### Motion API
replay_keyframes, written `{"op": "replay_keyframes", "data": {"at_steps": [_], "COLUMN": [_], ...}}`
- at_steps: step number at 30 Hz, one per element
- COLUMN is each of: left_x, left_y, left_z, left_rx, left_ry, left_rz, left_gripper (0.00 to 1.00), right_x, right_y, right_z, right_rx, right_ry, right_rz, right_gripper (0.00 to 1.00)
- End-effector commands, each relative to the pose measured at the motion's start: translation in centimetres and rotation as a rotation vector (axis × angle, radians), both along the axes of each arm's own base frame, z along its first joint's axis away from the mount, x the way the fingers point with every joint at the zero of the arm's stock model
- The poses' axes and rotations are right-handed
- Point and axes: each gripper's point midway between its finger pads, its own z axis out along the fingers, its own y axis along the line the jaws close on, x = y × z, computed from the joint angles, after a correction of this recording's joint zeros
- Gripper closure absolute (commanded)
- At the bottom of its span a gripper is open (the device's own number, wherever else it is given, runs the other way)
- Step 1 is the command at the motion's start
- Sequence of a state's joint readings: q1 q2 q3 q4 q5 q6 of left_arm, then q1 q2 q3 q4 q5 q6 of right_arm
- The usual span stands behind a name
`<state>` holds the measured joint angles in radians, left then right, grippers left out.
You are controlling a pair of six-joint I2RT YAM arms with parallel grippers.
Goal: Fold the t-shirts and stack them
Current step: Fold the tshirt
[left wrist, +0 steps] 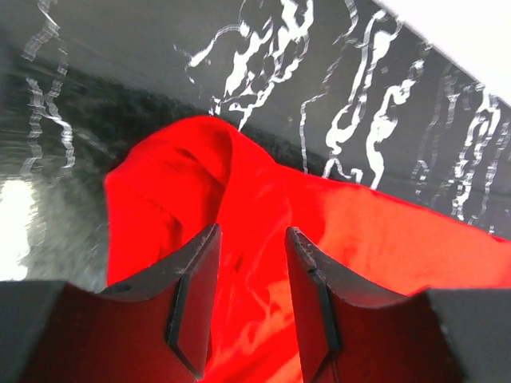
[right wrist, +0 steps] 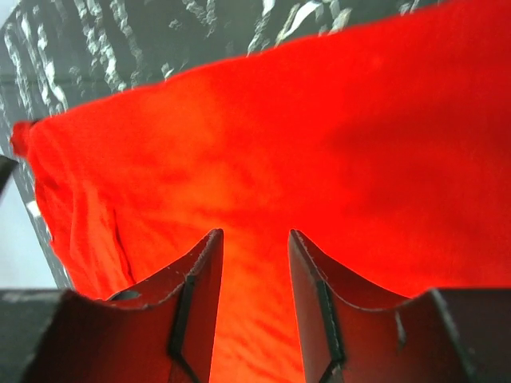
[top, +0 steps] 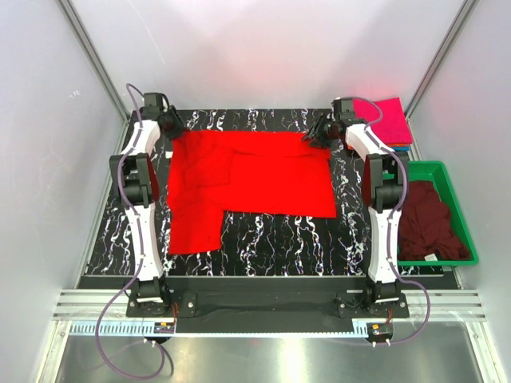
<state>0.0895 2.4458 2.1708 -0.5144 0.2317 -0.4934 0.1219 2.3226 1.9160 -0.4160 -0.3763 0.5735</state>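
The bright red t-shirt [top: 247,179] lies spread on the black marbled table, partly folded, with one part hanging toward the near left. My left gripper [top: 172,126] is at its far left corner, open, with raised red cloth [left wrist: 383,239] under and between the jaws [left wrist: 252,231]. My right gripper [top: 317,132] is at the far right corner, open over the red cloth [right wrist: 319,136], which fills the gap between its fingers [right wrist: 255,235]. The magenta-pink t-shirt [top: 387,120] lies folded at the far right. The dark maroon t-shirt [top: 427,219] lies crumpled in the green bin [top: 435,165].
The green bin stands at the table's right edge, beside the right arm. White walls with metal posts close in the back and sides. Bare marbled table [top: 271,247] shows in front of the red shirt.
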Motion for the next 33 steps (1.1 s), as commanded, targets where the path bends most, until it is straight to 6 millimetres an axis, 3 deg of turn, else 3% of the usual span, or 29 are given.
{"op": "replay_keyframes", "data": {"at_steps": [1,5,9,10,17,21,25,28,30,33], "left_x": [2.2,2.7,2.9,2.9,3.1,3.4,4.8,4.9,5.1,4.9], "left_y": [0.4,2.0,3.9,4.1,4.3,3.8,2.6,2.0,1.4,1.0], "left_z": [0.3,-2.0,-3.1,-3.4,-3.4,-2.4,0.0,0.6,2.1,2.2], "left_rx": [-0.068,-0.14,-0.085,-0.083,-0.091,-0.121,-0.144,-0.167,-0.17,-0.153], "left_ry": [-0.072,-0.042,-0.003,0.003,-0.003,-0.034,-0.149,-0.174,-0.213,-0.209], "left_rz": [0.013,0.093,0.168,0.17,0.188,0.156,0.071,0.037,0.017,0.012], "left_gripper": [0.57,0.57,0.57,0.57,0.57,0.57,0.56,0.57,0.58,0.58], "right_x": [2.6,4.0,4.5,3.5,2.2,1.9,2.5,2.6,2.7,2.6], "right_y": [-0.2,-2.2,-3.9,-4.5,-7.2,-8.3,-7.3,-7.1,-7.0,-6.8], "right_z": [0.3,-1.2,-3.3,-5.1,-7.9,-8.4,-7.4,-6.9,-6.8,-7.1], "right_rx": [0.056,0.041,-0.042,-0.075,-0.162,-0.203,-0.15,-0.129,-0.123,-0.119], "right_ry": [-0.026,-0.01,0.044,0.112,0.21,0.242,0.192,0.175,0.172,0.18], "right_rz": [-0.032,-0.079,-0.095,-0.107,-0.206,-0.239,-0.215,-0.22,-0.212,-0.206], "right_gripper": [0.55,0.58,0.65,0.67,0.72,0.73,0.72,0.72,0.72,0.72]}}
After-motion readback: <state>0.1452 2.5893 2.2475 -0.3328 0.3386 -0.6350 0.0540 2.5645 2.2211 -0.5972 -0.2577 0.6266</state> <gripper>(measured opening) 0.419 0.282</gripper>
